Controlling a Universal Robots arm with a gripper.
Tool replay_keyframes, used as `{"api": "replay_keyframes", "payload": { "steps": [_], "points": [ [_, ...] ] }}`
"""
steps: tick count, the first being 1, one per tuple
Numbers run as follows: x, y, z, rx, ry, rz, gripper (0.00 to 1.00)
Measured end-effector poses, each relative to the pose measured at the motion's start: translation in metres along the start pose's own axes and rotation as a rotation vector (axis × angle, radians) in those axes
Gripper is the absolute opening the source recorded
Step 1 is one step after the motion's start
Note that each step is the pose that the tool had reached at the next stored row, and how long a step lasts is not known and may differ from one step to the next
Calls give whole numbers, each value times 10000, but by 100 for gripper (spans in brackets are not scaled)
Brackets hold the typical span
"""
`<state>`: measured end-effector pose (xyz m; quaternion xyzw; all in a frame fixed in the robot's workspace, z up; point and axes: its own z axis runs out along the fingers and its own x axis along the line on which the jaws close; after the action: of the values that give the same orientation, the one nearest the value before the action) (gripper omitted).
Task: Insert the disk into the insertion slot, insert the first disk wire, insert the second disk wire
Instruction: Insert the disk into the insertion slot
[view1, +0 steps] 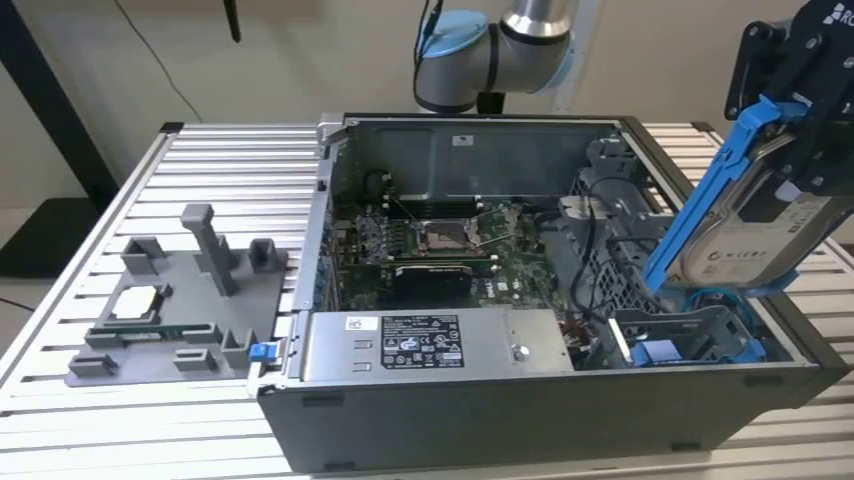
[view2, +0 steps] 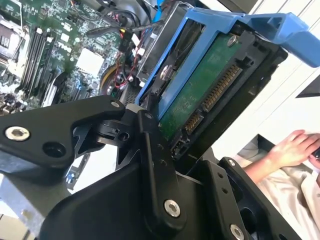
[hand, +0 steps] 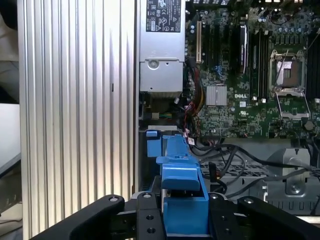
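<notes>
Gripping the disk (view1: 742, 243), the end effector (view1: 777, 172) is clamped on its blue carrier frame (view1: 705, 205) at the exterior view's right, hanging off the arm (view1: 497, 42) above the open computer case (view1: 534, 430).

- Disk: held in the air, tilted, upper end leaning toward the exterior view's right, white label facing the camera. Lower end sits close over the drive cage at the case's near right corner; can't tell if it touches.
- Insertion slot (view1: 694, 322): grey metal bay directly under the disk's lower end. The disk is not seated in it.
- Second wrist view: end effector (view2: 186, 150) with a black finger (view2: 152, 165) pressed against the carrier edge; the disk (view2: 192, 95) shows its green circuit board and connector row.
- First wrist view: end effector (hand: 185, 216) closed on either side of the blue carrier frame (hand: 182, 200), looking down into the case.
- Case interior: motherboard (view1: 441, 240) lying flat, dark cables bunched near the cage, silver box (view1: 427, 345) with a black-and-white sticker along the near wall.
- Counter (view1: 227, 160): ribbed aluminium, carrying the case and, at the exterior view's left, a grey fixture (view1: 174, 330) with small parts on it.
- A person's hand (view2: 285, 150) rests beyond the case in the second wrist view, well apart from the disk.
</notes>
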<state>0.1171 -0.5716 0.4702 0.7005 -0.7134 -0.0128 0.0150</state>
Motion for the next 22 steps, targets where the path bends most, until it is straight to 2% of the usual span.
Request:
{"api": "replay_keyframes", "payload": {
  "steps": [16,22],
  "points": [
    [0,-5,114,0,0,0,0],
    [-1,-5,125,0,0,0,0]
  ]
}}
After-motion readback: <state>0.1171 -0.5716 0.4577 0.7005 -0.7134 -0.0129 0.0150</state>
